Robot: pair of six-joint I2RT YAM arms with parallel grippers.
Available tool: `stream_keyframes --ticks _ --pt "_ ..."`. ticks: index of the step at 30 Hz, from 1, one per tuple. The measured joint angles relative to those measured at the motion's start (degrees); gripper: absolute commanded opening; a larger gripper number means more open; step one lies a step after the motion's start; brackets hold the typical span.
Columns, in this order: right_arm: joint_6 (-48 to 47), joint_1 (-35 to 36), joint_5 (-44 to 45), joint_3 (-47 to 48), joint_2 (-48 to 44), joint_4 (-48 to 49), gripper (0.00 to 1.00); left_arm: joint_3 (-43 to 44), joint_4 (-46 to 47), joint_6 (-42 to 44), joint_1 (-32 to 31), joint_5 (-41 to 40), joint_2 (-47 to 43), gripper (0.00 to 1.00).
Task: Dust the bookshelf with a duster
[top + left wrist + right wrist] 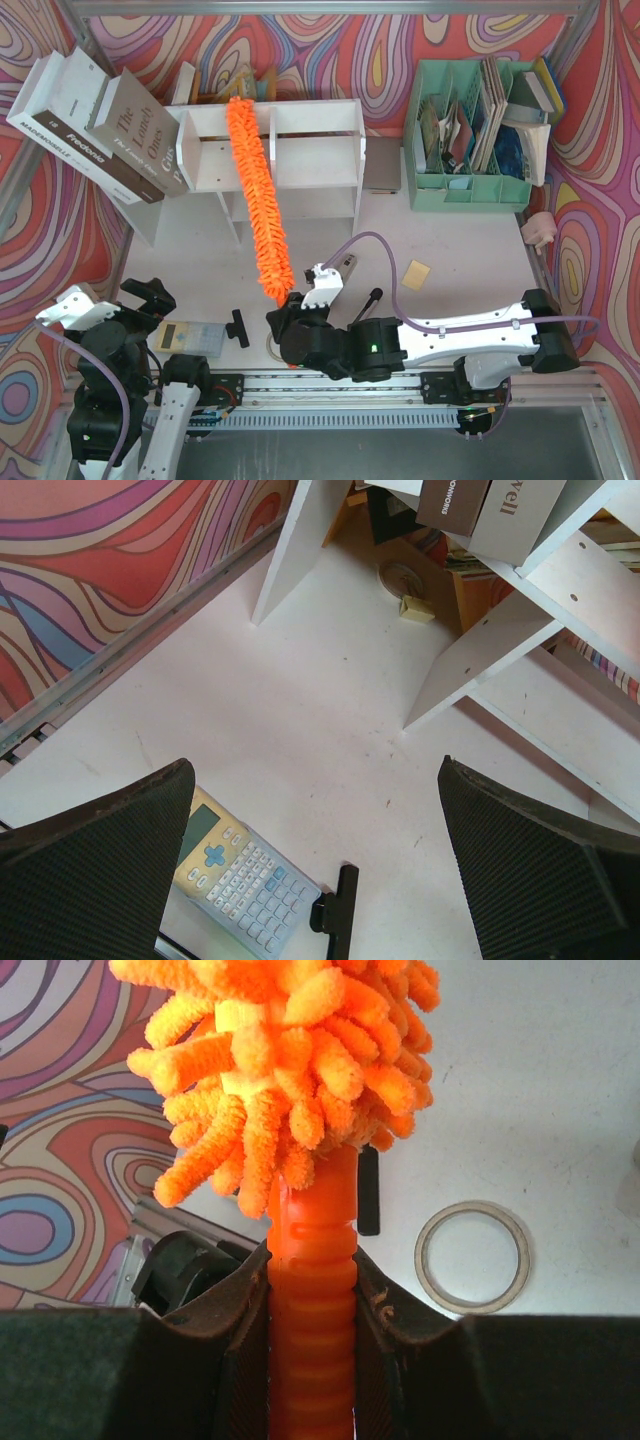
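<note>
Firmly, the right pincer [311,1295] clenches the ribbed handle of the orange duster [258,190], whose fluffy length slants up across the white bookshelf [315,150], its tip over the top board. Meanwhile the left pincer [315,865] gapes wide above the counter [300,730], near a calculator [245,880].

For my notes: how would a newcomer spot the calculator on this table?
Start at the white bookshelf at the back and come toward the near left table edge. The calculator lies flat there, just left of a small black T-shaped tool; it alone has a screen and keypad.
</note>
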Motion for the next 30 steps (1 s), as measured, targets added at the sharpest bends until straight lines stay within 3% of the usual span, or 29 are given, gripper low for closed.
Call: stream_keyframes --ticks 5,13,21,30 --pt "-5.3 0.1 0.3 -0.3 -1.9 2.7 0.0 0.0 0.0 0.0 0.0 0.0 0.0 0.98" --pt "-10.0 0.1 4.2 -1.5 -13.0 4.0 0.0 0.0 0.0 0.0 0.0 0.0 0.0 0.98" --pt "-2.1 0.3 5.1 -1.8 -16.7 -5.6 0.0 0.0 0.0 0.0 0.0 -0.2 -0.3 0.98" --pt "5.6 2.4 1.2 -2.7 -12.6 -11.2 0.0 0.0 -0.1 0.0 0.0 -0.4 -0.8 0.98"
